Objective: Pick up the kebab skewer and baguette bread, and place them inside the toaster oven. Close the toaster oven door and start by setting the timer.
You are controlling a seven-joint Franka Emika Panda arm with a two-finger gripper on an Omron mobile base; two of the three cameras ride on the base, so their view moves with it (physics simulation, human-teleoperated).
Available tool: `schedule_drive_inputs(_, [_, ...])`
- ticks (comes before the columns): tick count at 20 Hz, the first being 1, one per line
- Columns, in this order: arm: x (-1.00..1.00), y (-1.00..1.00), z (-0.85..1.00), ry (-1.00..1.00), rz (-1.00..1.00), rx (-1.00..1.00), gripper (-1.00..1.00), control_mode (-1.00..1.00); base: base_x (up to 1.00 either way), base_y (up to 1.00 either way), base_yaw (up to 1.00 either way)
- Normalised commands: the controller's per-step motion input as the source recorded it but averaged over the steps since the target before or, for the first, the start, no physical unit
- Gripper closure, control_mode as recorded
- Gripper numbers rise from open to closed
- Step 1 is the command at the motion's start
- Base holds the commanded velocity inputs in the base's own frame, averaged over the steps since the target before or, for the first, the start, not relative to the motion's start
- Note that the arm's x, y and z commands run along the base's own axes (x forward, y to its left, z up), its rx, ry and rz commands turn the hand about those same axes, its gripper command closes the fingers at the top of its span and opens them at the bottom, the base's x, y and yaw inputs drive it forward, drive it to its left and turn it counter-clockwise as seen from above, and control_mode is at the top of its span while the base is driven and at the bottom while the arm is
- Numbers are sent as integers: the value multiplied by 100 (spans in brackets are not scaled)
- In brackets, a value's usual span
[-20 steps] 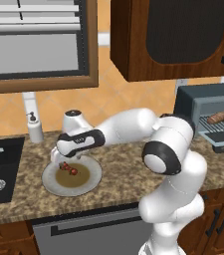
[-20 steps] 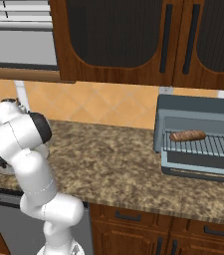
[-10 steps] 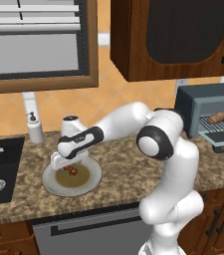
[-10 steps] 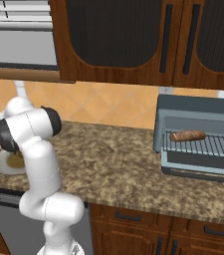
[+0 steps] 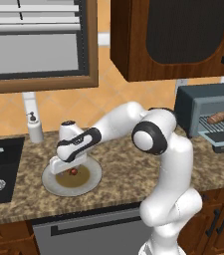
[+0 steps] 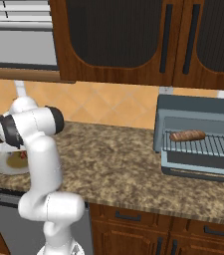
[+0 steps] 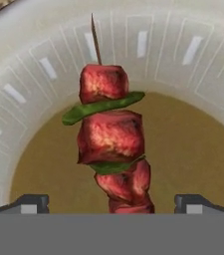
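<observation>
Hand view shows us the kebab skewer [image 7: 112,144] lying in the plate's tan centre, its stick tip reaching the ribbed white rim [image 7: 193,45], while our pincer [image 7: 111,203] hangs released with a fingertip [image 7: 31,203] on either side of the lowest chunks. In the left base view we see the plate [image 5: 91,179] near the bench's [image 5: 118,167] front edge, bare stone stretching rightward. There the toaster oven [image 6: 180,107] stands with its door [image 6: 198,162] dropped open and the baguette bread [image 6: 187,135] on the rack.
</observation>
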Motion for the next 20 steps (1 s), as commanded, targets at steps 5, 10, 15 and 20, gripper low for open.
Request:
schedule_drive_inputs(5, [0,3,-20,1,0,0,100,-100,0,0,0])
schedule_drive_inputs(10, [2,0,-27,0,0,0,100,-100,0,0,0])
schedule_drive_inputs(15, [-3,0,-8,2,0,0,100,-100,0,0,0])
schedule_drive_inputs(20, [-6,-32,22,-3,-1,5,100,-100,0,0,0])
